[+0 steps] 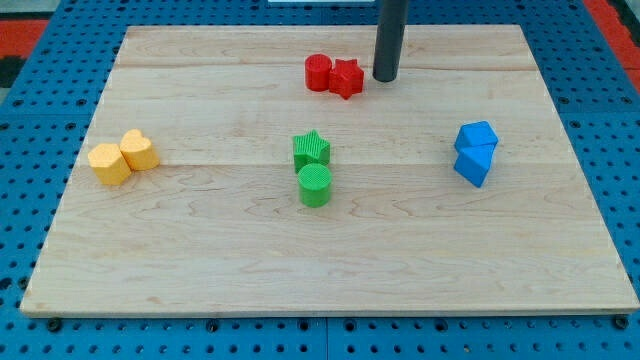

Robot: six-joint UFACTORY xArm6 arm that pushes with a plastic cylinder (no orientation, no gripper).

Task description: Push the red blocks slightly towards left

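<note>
Two red blocks sit side by side near the view's top centre of the wooden board: a red cylinder on the left and a red star touching it on the right. My tip is the lower end of a dark rod that comes down from the view's top. It stands just to the right of the red star, with a narrow gap between them.
A green star and a green cylinder sit at the board's centre. Two yellow blocks lie at the left. Two blue blocks lie at the right. The wooden board rests on a blue pegboard.
</note>
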